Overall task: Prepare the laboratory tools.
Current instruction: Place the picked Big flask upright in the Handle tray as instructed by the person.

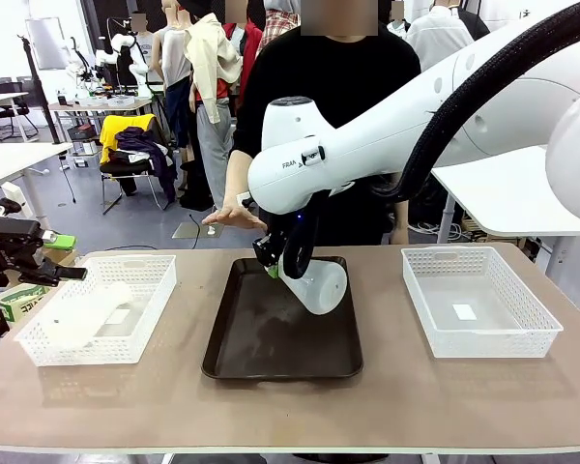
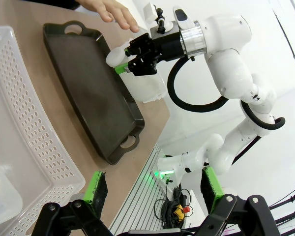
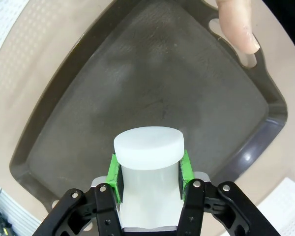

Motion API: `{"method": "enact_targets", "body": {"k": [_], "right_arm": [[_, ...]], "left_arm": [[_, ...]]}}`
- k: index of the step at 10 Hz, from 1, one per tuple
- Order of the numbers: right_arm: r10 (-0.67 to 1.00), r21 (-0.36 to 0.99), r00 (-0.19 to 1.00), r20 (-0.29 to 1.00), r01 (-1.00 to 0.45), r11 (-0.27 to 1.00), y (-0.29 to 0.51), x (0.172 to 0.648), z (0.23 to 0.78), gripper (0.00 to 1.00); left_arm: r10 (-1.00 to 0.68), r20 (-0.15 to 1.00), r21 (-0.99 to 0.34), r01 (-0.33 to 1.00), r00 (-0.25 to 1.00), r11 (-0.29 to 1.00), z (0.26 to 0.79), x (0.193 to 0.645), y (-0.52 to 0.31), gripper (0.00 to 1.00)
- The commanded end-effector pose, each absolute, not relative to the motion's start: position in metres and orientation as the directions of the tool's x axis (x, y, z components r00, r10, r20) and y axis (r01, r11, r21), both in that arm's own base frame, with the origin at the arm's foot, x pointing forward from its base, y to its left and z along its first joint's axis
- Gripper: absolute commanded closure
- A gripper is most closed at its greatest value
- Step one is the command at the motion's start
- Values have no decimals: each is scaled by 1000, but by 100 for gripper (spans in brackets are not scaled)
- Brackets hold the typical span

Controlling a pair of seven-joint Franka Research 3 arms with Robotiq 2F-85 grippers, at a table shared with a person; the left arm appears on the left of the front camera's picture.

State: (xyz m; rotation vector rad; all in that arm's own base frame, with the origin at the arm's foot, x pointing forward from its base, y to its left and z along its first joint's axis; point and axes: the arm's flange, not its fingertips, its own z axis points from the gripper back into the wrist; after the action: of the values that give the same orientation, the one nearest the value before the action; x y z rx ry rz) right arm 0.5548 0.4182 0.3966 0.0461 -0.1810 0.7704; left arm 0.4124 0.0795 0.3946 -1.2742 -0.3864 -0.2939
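My right gripper (image 1: 271, 268) is shut on the neck of a frosted-white conical flask (image 1: 321, 286). It holds the flask tilted over the dark brown tray (image 1: 271, 358). In the right wrist view the green pads (image 3: 115, 173) clamp the flask's neck just below its round white top (image 3: 147, 145), with the tray (image 3: 137, 83) beneath. The left wrist view shows the held flask (image 2: 148, 87) from farther off. A second flask (image 1: 82, 317) lies in the left white basket (image 1: 150, 319). My left gripper (image 2: 155, 189) stands open and empty beside that basket (image 2: 24, 118), at the table's left edge (image 1: 24, 259).
A person's hand (image 1: 234, 215) hovers flat just behind the tray's far end, and a fingertip (image 3: 236, 27) of it shows by the tray handle. An empty white basket (image 1: 507, 333) stands at the right. Bare table runs along the front edge.
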Motion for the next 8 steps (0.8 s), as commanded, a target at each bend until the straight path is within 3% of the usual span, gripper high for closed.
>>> {"method": "enact_targets", "body": {"k": [1, 8], "right_arm": [[690, -34, 699, 185, -697, 716, 418, 556, 398, 100], [690, -34, 699, 185, -697, 716, 418, 556, 398, 100]], "left_arm": [[8, 443, -867, 426, 897, 260, 397, 413, 80, 0], [8, 443, -867, 426, 897, 260, 397, 413, 80, 0]]}}
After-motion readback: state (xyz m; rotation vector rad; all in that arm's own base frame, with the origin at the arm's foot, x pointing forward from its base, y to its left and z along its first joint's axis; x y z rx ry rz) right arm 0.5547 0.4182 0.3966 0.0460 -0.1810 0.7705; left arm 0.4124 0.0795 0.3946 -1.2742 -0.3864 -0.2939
